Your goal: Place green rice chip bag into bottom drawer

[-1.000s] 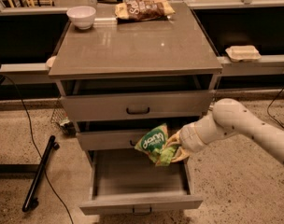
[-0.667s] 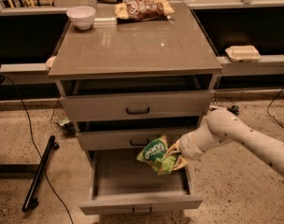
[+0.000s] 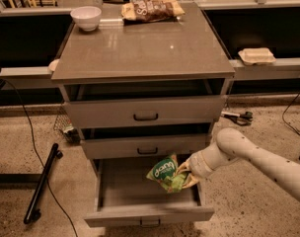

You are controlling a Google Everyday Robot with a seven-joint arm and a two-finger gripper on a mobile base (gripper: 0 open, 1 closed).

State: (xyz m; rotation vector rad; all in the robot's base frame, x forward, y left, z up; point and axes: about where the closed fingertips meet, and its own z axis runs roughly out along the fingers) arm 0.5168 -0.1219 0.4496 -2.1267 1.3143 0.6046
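The green rice chip bag [image 3: 166, 173] is bright green with white lettering on a dark oval. My gripper [image 3: 185, 175] is shut on its right edge and holds it low inside the open bottom drawer [image 3: 149, 213], over the drawer's right half. The white arm reaches in from the lower right. The drawer is pulled out, with its grey floor showing to the left of the bag. I cannot tell whether the bag touches the drawer floor.
Two closed drawers with dark loop handles [image 3: 146, 116] sit above. On the cabinet top stand a white bowl [image 3: 86, 18] and a brown snack bag [image 3: 152, 9]. A black pole [image 3: 41, 183] and cables lie on the floor at left.
My gripper has moved down and slightly right with the bag, from in front of the middle drawer into the open bottom drawer.
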